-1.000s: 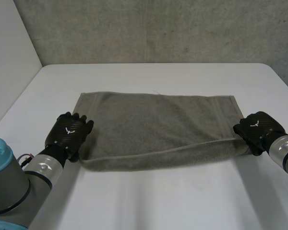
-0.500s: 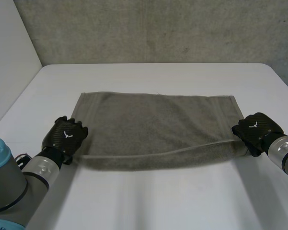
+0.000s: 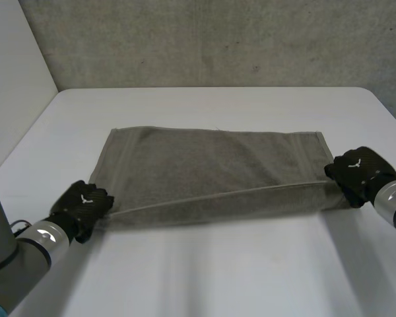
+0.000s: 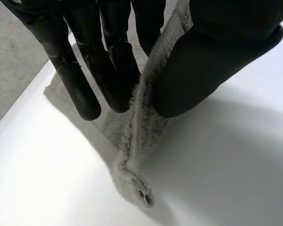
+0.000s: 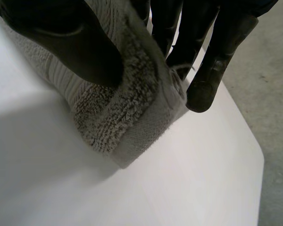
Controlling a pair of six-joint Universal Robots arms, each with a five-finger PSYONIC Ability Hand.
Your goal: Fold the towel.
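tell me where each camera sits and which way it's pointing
Head view: behind and between the arms, looking down at the white table and grey terry towel; left hand and right hand hold its near corners.
Left wrist view: on the left wrist, looking along the palm; fingers and thumb pinch a towel corner.
Right wrist view: on the right wrist, likewise; fingers and thumb clamp the other corner.
Shared: towel and table, in all three.
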